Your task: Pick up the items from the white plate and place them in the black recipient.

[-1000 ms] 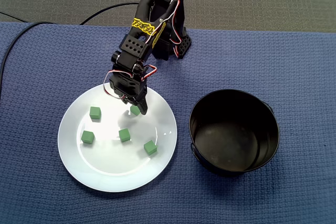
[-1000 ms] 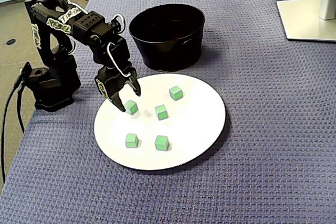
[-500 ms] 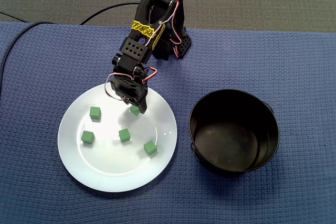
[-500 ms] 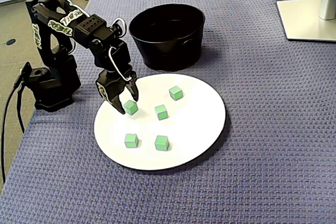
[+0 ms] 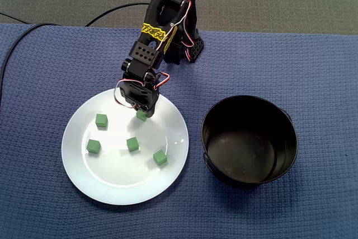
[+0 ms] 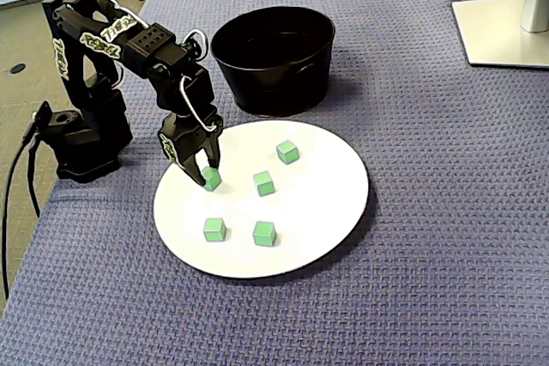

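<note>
The jaws pinch a green cube [image 6: 212, 180] on the white plate [image 6: 326, 212]; only a fixed view shows both fingertips [image 6: 195, 165].

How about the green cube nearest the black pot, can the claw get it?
Probably, but not just now: nothing blocks the pot-side cube on the white plate, yet the gripper is shut on the near cube.

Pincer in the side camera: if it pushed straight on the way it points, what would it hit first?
The green cube sits between the pincer's tips, seemingly pinched. The next contact would be the white plate right beneath it. How much gap remains is unclear.
</note>
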Robot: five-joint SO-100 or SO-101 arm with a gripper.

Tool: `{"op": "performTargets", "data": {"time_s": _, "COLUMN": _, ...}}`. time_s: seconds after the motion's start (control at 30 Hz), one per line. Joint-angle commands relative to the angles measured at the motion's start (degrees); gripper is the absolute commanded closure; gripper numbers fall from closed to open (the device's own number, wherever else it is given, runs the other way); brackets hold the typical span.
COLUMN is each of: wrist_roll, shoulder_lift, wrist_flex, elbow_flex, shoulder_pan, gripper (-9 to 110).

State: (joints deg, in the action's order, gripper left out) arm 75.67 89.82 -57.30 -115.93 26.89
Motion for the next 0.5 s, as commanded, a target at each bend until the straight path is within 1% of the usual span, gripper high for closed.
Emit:
{"op": "performTargets", "data": {"time_s": 0.0, "wrist_roll": -1.76, "shoulder_lift": 2.9, "wrist_flex": -1.93, "elbow_flex": 2.02, "shoulder_pan": 0.26, "gripper": 102}}
{"op": "performTargets", "data": {"time_s": 0.17, "wrist_roll": -6.42, "shoulder_lift": 11.95, "wrist_flex": -8.17, "elbow_flex": 8.0, "shoulder_pan": 1.67, "gripper": 102}}
{"op": "performTargets", "data": {"time_s": 0.27, "wrist_roll": -11.69, "shoulder_lift": 18.19, "wrist_flex": -12.57, "elbow_flex": 15.12, "shoulder_pan": 0.44, "gripper": 102}}
{"op": "performTargets", "data": {"time_s": 0.37, "wrist_roll": -18.19, "shoulder_lift": 23.64, "wrist_flex": -17.4, "elbow_flex": 24.08, "shoulder_pan": -4.31, "gripper": 102}}
{"op": "performTargets", "data": {"time_s": 0.47, "wrist_roll": -25.75, "shoulder_lift": 27.77, "wrist_flex": -21.27, "elbow_flex": 35.07, "shoulder_pan": -11.78, "gripper": 102}}
